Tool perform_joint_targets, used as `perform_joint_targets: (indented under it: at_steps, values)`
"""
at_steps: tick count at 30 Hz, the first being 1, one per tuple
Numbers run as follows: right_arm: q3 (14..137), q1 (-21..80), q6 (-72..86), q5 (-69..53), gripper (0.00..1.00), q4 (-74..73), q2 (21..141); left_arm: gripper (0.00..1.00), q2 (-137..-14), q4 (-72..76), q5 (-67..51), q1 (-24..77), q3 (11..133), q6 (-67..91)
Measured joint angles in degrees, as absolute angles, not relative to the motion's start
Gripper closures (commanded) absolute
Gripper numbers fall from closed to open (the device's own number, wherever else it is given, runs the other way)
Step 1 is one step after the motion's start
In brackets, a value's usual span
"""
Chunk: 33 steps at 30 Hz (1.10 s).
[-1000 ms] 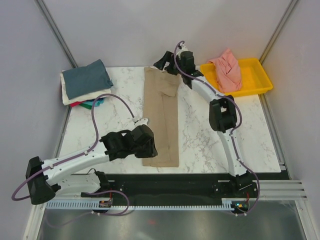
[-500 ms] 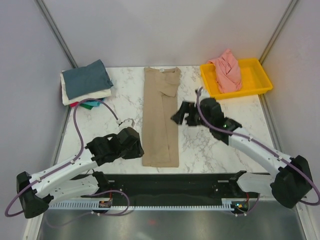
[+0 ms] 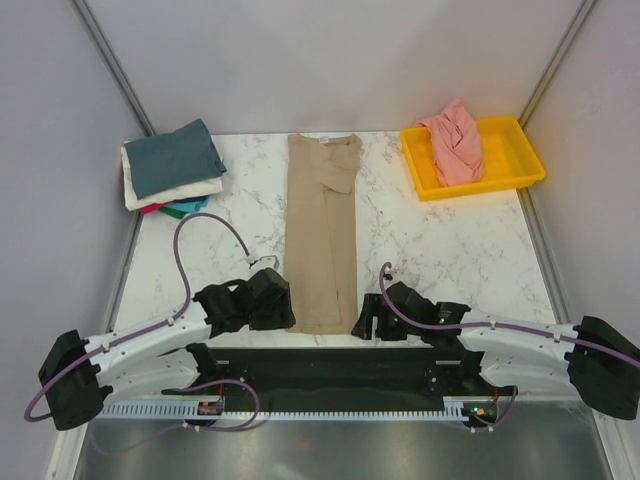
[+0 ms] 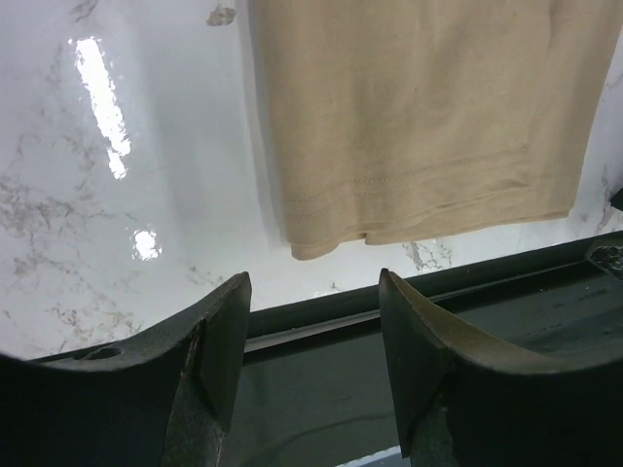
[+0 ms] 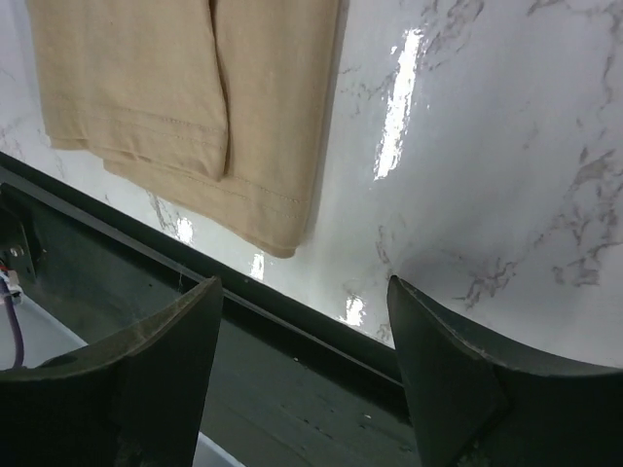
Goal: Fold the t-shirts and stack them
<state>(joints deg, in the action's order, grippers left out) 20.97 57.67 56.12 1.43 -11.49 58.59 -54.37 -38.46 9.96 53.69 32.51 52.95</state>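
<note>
Marble table [image 3: 450, 250]: tan t-shirt [image 3: 322, 235] is laid lengthwise near-to-far, hem toward the arms. Hem stitching is shown only by wrist views. Left gripper [image 4: 311, 280] and right gripper [image 5: 304, 285] are spread wide.

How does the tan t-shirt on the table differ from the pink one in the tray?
The tan cloth t-shirt lies flat, folded into a long narrow strip on the marble table. The salmon-pink cloth t-shirt sits crumpled in a heap in the yellow plastic tray. Both are plain and unstacked.

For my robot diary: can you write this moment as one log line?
left gripper: open, empty | right gripper: open, empty | tan shirt: long strip, flat on table | grippers near its hem
</note>
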Motion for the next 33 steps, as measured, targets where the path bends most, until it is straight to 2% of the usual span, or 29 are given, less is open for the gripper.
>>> perform_joint_targets:
  at_steps: [7, 14, 27, 33]
  values:
    - [21.4, 59.3, 58.6, 2.7, 0.29, -4.8, 63.4, 0.39, -61.0, -32.8, 9.8, 53.7, 31.9, 52.4]
    - [21.4, 59.4, 58.8, 3.8, 0.44, -3.7, 64.8, 0.43, -64.3, -28.8, 8.7, 53.7, 28.7, 52.1]
    - [20.9, 59.4, 59.3, 4.8, 0.5, -0.1, 66.8, 0.45, -65.8, -24.9, 8.4, 53.7, 28.8, 51.2]
    - [19.5, 59.4, 59.2, 4.7, 0.62, 5.9, 69.3, 0.45, -65.9, -24.5, 8.4, 53.7, 28.8, 51.2]
